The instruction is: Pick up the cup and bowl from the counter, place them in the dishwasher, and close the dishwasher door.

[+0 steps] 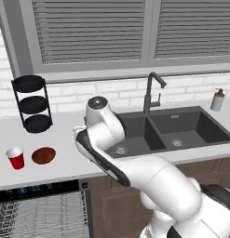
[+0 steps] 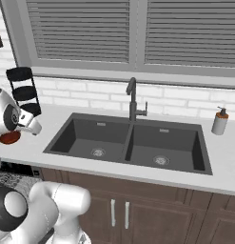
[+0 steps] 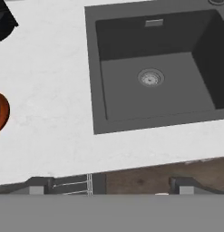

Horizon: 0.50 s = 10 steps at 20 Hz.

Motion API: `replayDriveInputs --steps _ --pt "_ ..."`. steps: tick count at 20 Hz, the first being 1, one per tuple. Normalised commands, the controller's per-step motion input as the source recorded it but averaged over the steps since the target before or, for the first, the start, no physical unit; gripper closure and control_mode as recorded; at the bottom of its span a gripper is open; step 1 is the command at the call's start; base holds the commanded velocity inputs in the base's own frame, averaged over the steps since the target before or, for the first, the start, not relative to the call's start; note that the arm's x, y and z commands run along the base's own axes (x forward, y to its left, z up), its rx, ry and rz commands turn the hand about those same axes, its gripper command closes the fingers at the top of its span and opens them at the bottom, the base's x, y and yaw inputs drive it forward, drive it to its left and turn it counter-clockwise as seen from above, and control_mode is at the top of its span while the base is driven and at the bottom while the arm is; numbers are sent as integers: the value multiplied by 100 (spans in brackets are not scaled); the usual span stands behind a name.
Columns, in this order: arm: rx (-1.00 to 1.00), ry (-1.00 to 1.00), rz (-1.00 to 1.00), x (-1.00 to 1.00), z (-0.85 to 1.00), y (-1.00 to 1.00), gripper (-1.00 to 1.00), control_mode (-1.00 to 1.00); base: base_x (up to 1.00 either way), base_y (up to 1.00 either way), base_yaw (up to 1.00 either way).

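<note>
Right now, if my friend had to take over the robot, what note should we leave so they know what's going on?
Gripper: open, holding nothing, hovering over the counter edge near the left sink basin.
Cup: upright on the counter, far left.
Bowl: on the counter just right of the cup, apart from it.
Dishwasher: below them, open, racks showing; nothing seen in the racks.
Done: nothing yet.
Left: pick up the cup and the bowl, put both in the dishwasher, then shut its door.
</note>
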Motion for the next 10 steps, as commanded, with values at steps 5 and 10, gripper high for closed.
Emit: replayDriveInputs --steps 5,10 --pt "6 0 0 30 -41 28 -100 -100 0 0 0" --pt "11 -1 1 42 -38 15 -100 -100 0 0 0"
